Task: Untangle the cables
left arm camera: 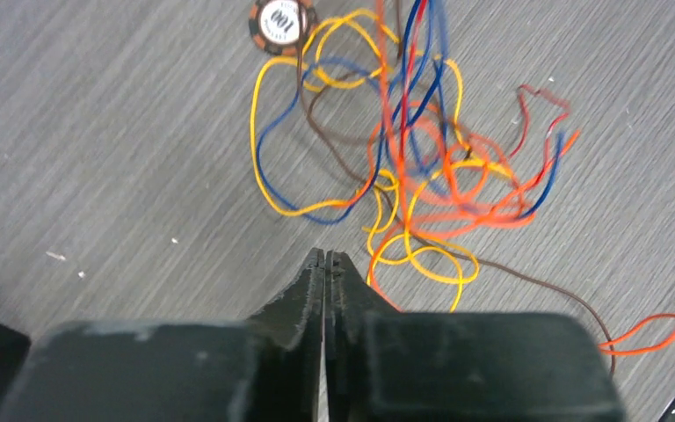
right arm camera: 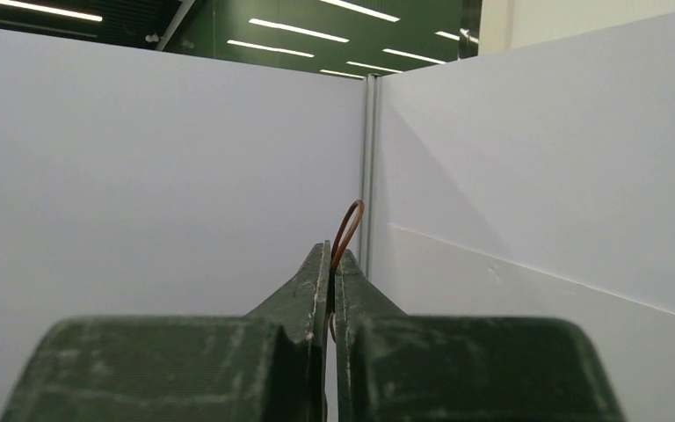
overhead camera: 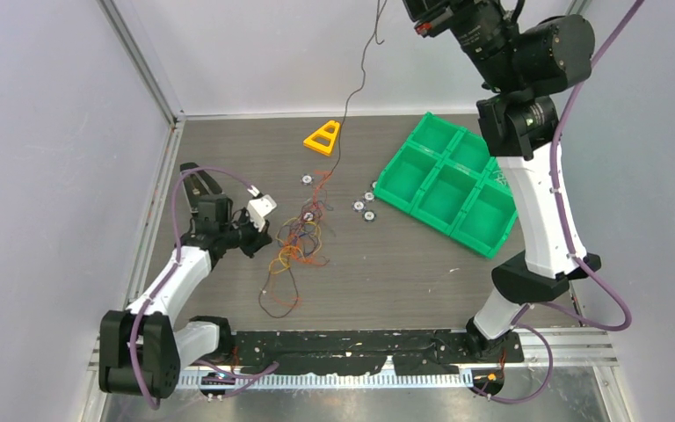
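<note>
Jaws closed; cables [left arm camera: 457, 209] a loose many-coloured tangle.

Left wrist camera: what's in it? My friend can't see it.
A tangle of thin cables, orange, yellow, blue, red and brown, lies on a grey table. The left gripper, shut, points at it from the bottom edge; a round disc marked 100 sits at the top.

A grey wood-grain tabletop [overhead camera: 228, 158] fills the middle of the top view, boxed in by plain white panels [overhead camera: 53, 132] at left, back and right, joined by aluminium posts [overhead camera: 138, 57]. In the right wrist view, strip lights [right arm camera: 272, 48] glow on a dark ceiling [right arm camera: 123, 26] along the upper edge
</note>
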